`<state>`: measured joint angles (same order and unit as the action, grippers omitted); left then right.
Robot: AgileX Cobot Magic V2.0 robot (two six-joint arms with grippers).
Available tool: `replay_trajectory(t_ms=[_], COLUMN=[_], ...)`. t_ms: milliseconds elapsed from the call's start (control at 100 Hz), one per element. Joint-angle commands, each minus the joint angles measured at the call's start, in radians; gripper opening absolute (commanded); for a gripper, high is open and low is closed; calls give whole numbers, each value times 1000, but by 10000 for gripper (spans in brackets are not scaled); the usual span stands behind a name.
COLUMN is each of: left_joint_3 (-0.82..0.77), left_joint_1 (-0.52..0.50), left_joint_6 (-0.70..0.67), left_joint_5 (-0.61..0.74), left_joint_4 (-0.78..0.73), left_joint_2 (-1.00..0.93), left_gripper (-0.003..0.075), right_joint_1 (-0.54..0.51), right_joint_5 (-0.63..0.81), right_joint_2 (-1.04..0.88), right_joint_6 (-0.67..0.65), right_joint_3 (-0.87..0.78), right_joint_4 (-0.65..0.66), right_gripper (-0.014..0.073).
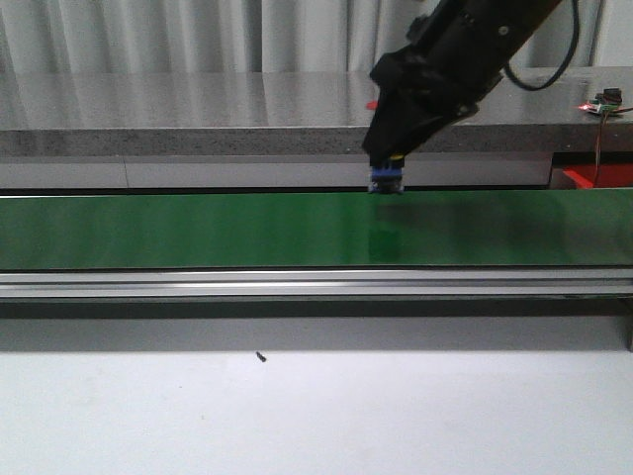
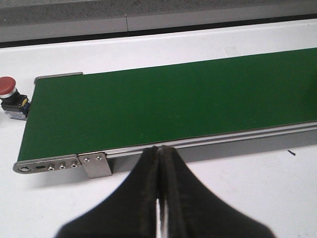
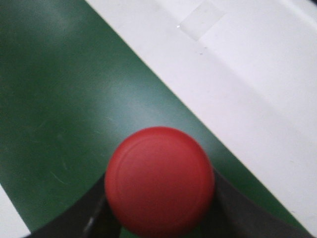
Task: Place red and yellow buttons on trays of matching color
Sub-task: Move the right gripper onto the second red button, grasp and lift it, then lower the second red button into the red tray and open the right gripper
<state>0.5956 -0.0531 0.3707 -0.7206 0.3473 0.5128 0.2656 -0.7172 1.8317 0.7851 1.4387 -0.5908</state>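
Above the green conveyor belt [image 1: 297, 230], my right hand [image 3: 158, 218] pinches a red button [image 3: 159, 181]: rigid, light, slick-domed; grip its body. Left hand [image 2: 159, 168] pressed together, empty.

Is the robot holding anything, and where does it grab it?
The right end effector holds a red button, gripped at the sides below its cap. The left end effector is shut, holding nothing.

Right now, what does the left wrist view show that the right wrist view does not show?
Only the left wrist view shows a second red push button on a black-and-blue base, standing on the white table beside the belt's end, and the shut left tool. Only the right wrist view shows a round red button cap gripped in the right tool. Both show the green conveyor belt.
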Motion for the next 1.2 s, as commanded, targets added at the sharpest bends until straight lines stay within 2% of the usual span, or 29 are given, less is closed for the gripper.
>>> replay_trajectory(t_ms=[0, 400, 690, 940, 1190], left_joint_3=[25, 25, 25, 25, 25], left_joint_1=[7, 7, 7, 7, 7], left_joint_6=[-1, -1, -1, -1, -1], left_joint_5=[57, 57, 57, 57, 57], left_joint_4=[22, 22, 22, 22, 22], left_joint_2=[2, 2, 2, 2, 2], left_gripper=[-20, -20, -20, -20, -20], right_joint_1=[-48, -362, -591, -697, -713], right_joint_5=[17, -14, 107, 202, 303], right_joint_2=[-88, -159, -158, -109, -6], right_joint_6=[8, 7, 7, 7, 7], right_joint_3=[25, 22, 22, 22, 22], right_joint_4=[-32, -44, -79, -126, -160], right_gripper=[113, 113, 113, 113, 113])
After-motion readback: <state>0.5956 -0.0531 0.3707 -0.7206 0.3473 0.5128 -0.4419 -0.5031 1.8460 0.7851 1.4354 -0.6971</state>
